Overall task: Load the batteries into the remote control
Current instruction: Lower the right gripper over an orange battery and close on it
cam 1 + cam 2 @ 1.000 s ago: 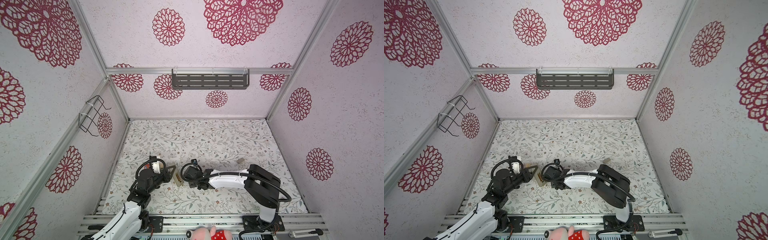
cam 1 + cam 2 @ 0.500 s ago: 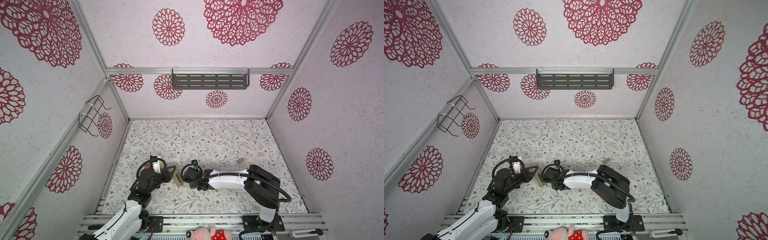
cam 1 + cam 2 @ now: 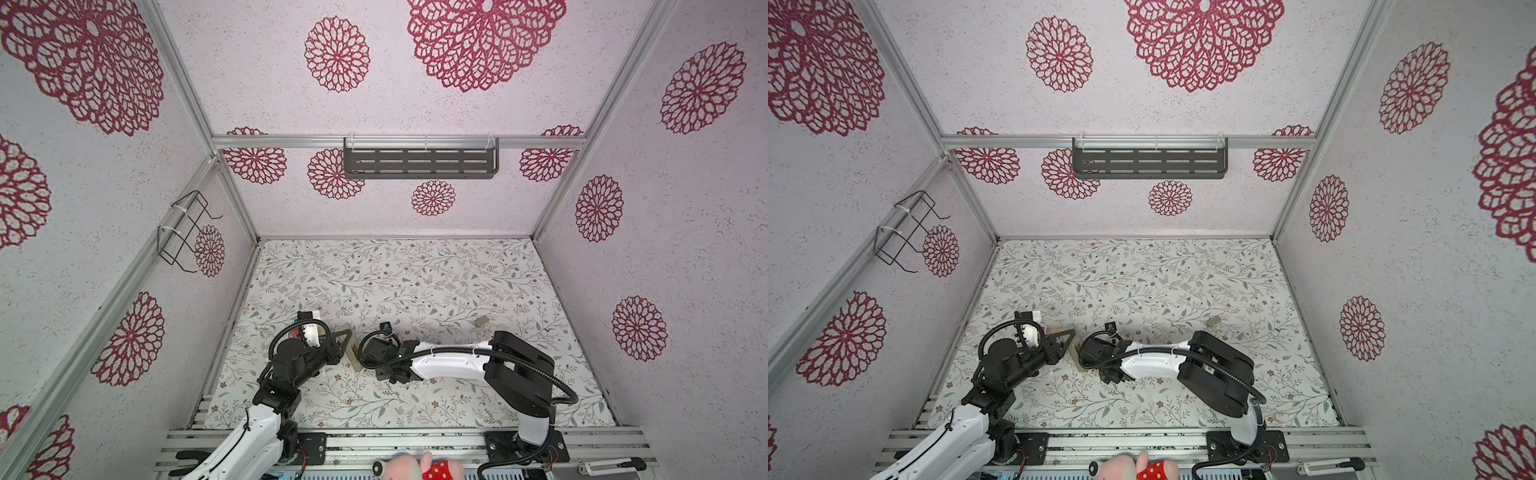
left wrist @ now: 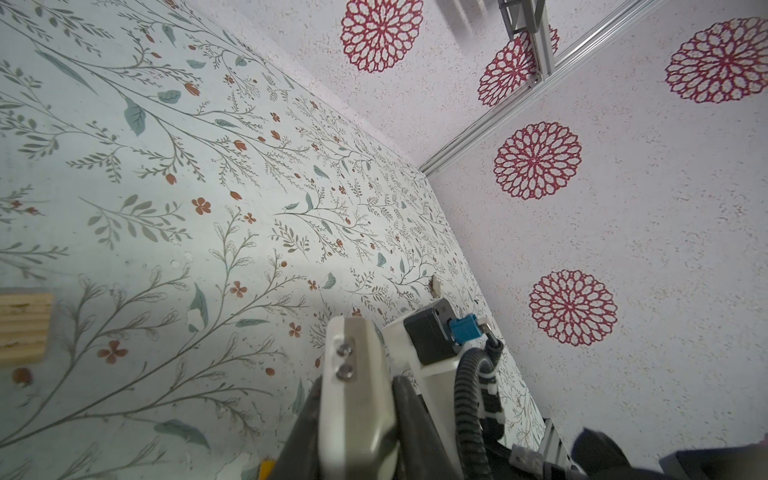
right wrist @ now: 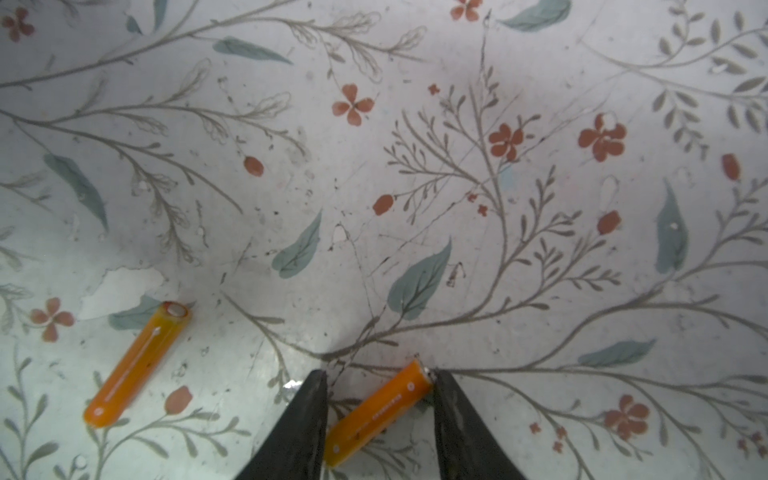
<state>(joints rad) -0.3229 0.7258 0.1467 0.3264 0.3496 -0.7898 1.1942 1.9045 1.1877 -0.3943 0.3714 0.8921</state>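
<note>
The left pincer (image 4: 358,399) is clamped on the remote (image 4: 355,345). The right pincer (image 5: 380,374) stands apart, straddling one battery (image 5: 376,409) on the bench (image 5: 374,166) — the second battery (image 5: 137,365) lies nearby.

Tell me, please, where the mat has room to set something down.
The far half of the mat, from back wall to tan block, is bare; also the near right corner. Crowded: near left, around remote control and batteries.

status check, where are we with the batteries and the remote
Left gripper: jaws shut on remote control. Right gripper: jaws open astride one battery, flat on table. Second battery loose alongside, apart.
</note>
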